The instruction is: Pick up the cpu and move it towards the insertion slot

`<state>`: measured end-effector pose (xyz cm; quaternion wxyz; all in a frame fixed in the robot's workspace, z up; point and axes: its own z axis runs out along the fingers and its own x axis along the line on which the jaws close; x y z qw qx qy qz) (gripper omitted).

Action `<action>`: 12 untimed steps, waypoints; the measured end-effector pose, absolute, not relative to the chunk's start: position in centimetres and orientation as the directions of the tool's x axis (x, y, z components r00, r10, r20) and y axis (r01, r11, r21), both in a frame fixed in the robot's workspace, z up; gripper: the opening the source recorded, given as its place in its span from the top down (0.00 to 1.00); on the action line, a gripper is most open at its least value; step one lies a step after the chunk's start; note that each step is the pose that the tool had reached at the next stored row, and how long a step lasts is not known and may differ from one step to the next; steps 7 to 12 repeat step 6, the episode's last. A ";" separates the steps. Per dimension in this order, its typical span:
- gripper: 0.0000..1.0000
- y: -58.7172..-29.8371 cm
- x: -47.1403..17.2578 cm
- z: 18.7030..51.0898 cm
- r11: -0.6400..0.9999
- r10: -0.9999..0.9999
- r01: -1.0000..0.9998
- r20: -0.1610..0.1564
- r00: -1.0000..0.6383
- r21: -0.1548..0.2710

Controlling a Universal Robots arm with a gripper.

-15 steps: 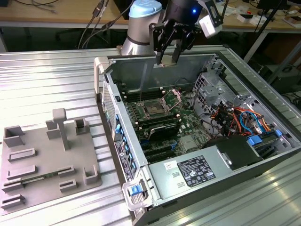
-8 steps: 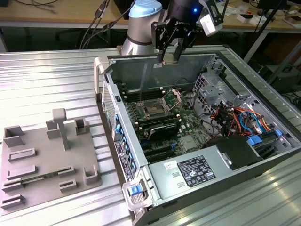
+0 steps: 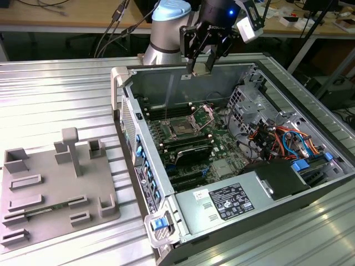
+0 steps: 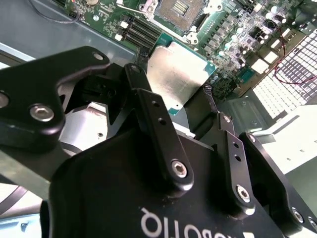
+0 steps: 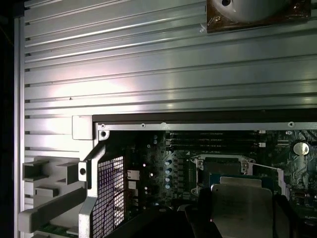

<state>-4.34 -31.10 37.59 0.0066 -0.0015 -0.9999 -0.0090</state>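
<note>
Cpu point(image 4: 178, 74) clamped in gripper point(image 4: 173, 101), not yet above insertion slot point(image 3: 181, 128).

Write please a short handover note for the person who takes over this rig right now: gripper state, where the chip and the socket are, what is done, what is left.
Gripper: jaws shut on the chip, held above the open computer case, near its back wall.
Chip: off the grey tray, clamped by its edges, metal face showing in both wrist views.
Socket: on the board inside the case, load plate swung open, dark centre bare.
Done: the chip is picked up and brought over the case.
Left: the chip is not yet over the socket; it hangs apart from it, towards the back wall.
</note>
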 end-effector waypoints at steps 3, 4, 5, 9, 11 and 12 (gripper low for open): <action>0.45 -31.1 -4.3 37.6 1.000 0.003 0.003 0.013 -1.000 0.018; 0.45 -31.1 -4.3 37.6 1.000 0.003 0.004 0.013 -1.000 0.018; 0.45 -31.1 -4.3 37.6 1.000 0.004 0.004 0.013 -1.000 0.018; 0.45 -31.1 -4.3 37.6 1.000 0.004 0.004 0.013 -1.000 0.018; 0.45 -31.1 -4.3 37.6 1.000 0.004 0.004 0.013 -1.000 0.018; 0.45 -31.1 -4.3 37.6 1.000 0.004 0.004 0.013 -1.000 0.018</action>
